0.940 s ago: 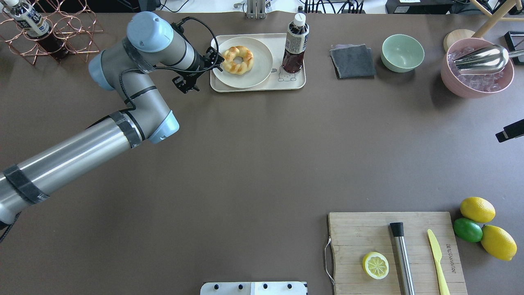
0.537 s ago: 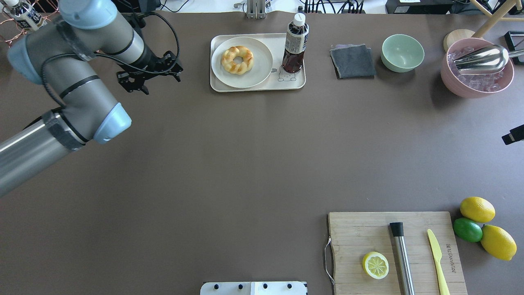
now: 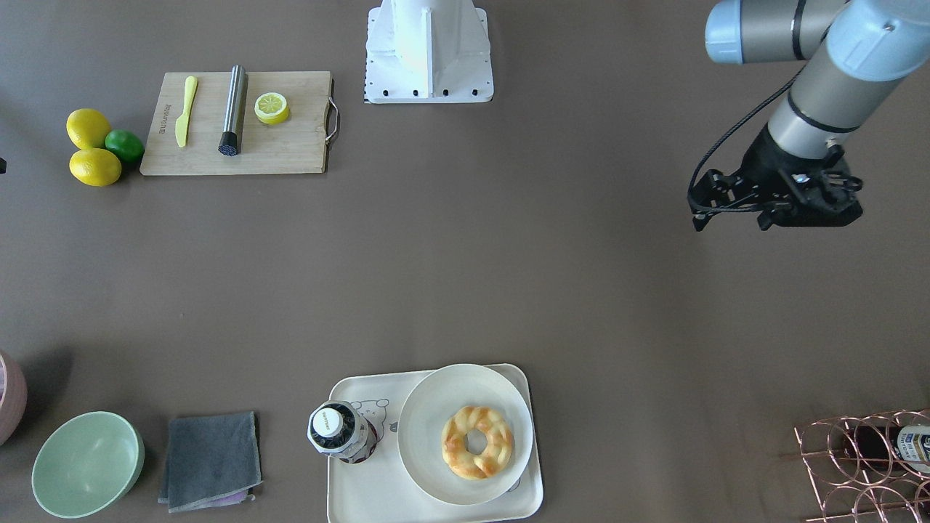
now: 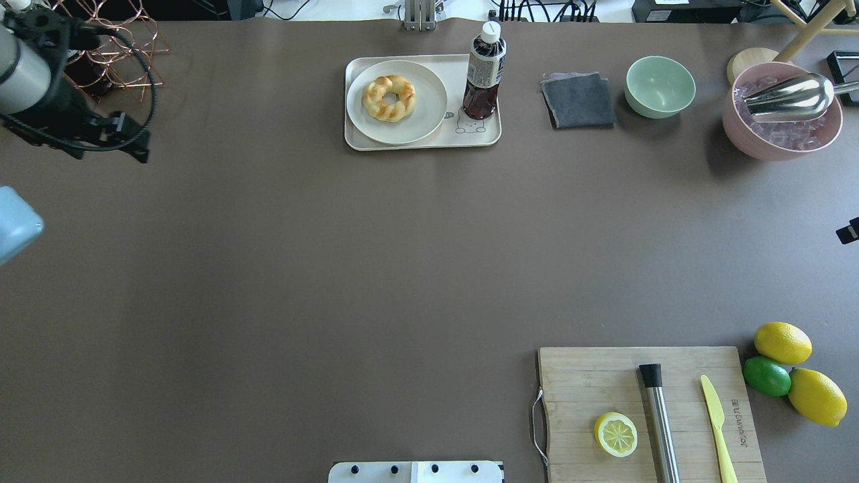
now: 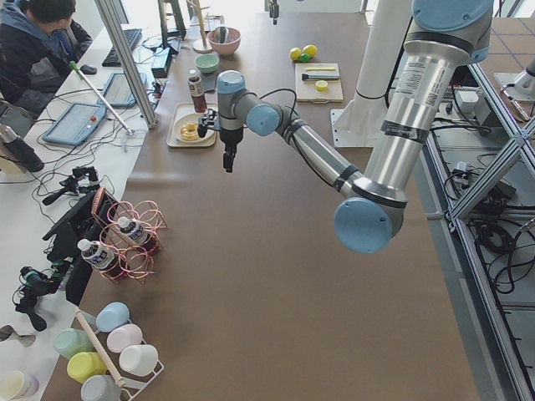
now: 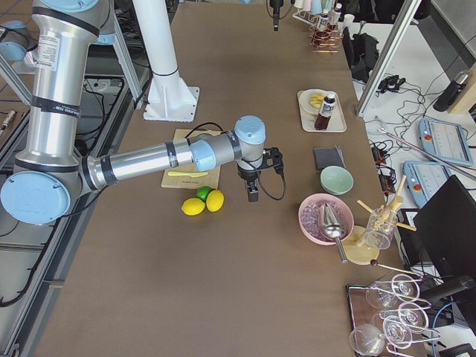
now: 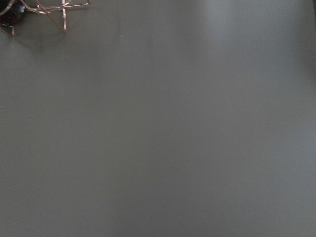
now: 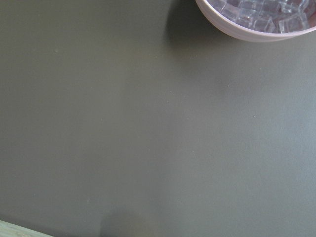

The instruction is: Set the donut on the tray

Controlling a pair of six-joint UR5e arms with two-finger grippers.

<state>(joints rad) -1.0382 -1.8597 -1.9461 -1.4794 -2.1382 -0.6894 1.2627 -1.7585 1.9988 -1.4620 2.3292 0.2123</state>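
The donut [image 4: 388, 98], a twisted golden ring, lies on a round white plate [image 4: 429, 100] that rests on the cream tray [image 4: 423, 139] at the table's far side. It also shows in the front-facing view [image 3: 477, 442] on the same tray [image 3: 356, 494]. My left gripper [image 4: 111, 144] hangs above bare table far to the left of the tray, open and empty; the front-facing view [image 3: 729, 221] shows its fingers apart. Of my right gripper [image 6: 253, 195] only a black sliver shows at the overhead view's right edge, so I cannot tell its state.
A dark drink bottle [image 4: 484, 70] stands on the tray's right end. A copper wire rack [image 4: 114, 47] with bottles is at the far left corner. A grey cloth [image 4: 578, 99], green bowl [image 4: 660, 86] and pink ice bowl [image 4: 782, 111] line the far side. A cutting board [image 4: 644, 409] lies near right.
My left arm has drawn back to the left, from beside the tray to the table's left edge. The donut has stayed on the plate. The right gripper's sliver slid slightly outward.
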